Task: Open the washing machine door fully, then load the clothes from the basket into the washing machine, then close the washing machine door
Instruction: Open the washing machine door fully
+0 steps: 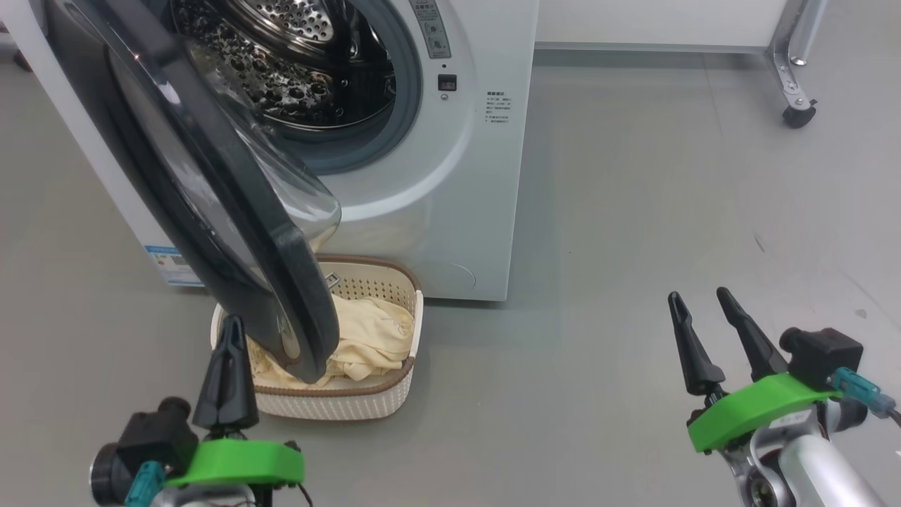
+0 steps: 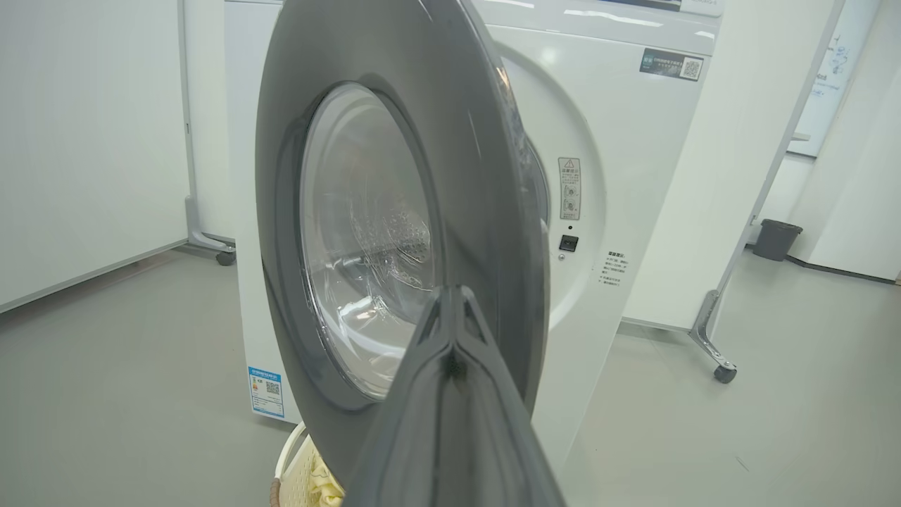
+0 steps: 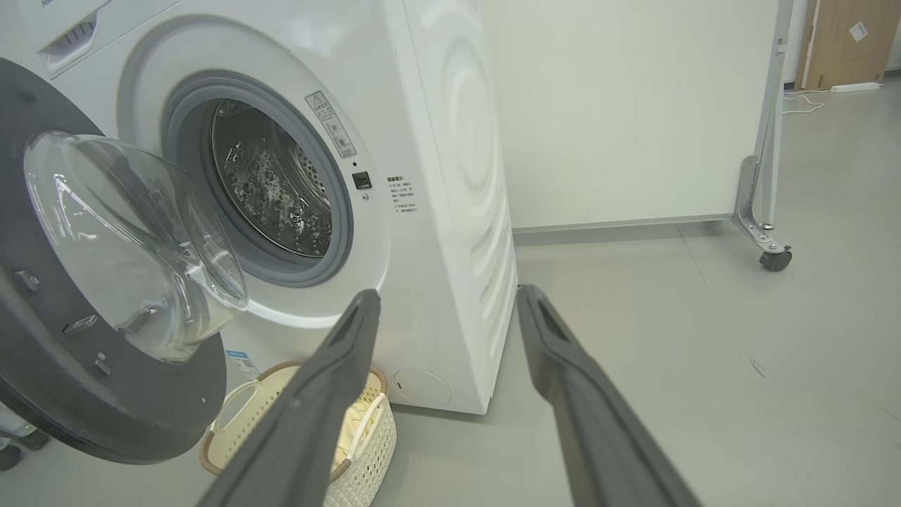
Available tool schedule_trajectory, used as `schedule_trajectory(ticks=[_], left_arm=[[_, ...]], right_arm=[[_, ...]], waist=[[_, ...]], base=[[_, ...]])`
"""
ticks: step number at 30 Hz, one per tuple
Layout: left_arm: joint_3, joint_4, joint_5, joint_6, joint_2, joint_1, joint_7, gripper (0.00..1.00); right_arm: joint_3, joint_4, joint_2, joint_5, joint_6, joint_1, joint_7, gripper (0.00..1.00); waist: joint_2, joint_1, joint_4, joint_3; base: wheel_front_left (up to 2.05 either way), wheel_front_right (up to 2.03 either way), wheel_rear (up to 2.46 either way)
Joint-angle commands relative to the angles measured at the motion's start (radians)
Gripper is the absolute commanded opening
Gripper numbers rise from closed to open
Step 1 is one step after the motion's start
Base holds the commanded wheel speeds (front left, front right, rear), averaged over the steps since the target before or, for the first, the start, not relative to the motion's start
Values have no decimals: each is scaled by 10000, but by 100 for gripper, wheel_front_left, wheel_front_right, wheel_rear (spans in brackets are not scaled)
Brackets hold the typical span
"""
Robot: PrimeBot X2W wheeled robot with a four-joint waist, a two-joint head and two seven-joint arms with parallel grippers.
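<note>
The white washing machine (image 1: 464,176) stands ahead, its steel drum (image 1: 295,63) exposed. The washing machine door (image 1: 232,197) hangs partly open, swung out over the basket (image 1: 405,282), which sits on the floor against the machine's front. Pale yellow clothes (image 1: 373,331) lie in the basket. My left gripper (image 1: 229,331) is shut with nothing in it, its tip beside the door's lower outer rim; I cannot tell whether they touch. In the left wrist view the closed left gripper (image 2: 454,296) points at the door (image 2: 479,176). My right gripper (image 1: 700,296) is open over bare floor to the right.
A white partition on a metal leg with a caster (image 1: 799,113) stands at the back right. A small grey bin (image 2: 774,239) sits by the far wall. Grey floor stretches to the right of the machine.
</note>
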Motion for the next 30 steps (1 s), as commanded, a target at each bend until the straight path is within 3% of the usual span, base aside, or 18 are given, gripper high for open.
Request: schedule_trajectory(ticks=[1,18,30], left_arm=[[578,-517,-14,-16,93,-538,-69,0],[1707,-1621,671,-686,157,-3132,-69,0],[770,-1145,565,-947,154,-4168,-69,0]], right_arm=[[156,-236,-66,-73,35,-289,-103,100],[87,-136,176,-144,35,-479,-107,100],[8,-129,287,-217,35,-507,-108,100]], waist=[[-1,0,-7,-6],[-1,0,-217,105],[-1,0,-459,115]], base=[[0,0,0],[0,0,0],[0,0,0]])
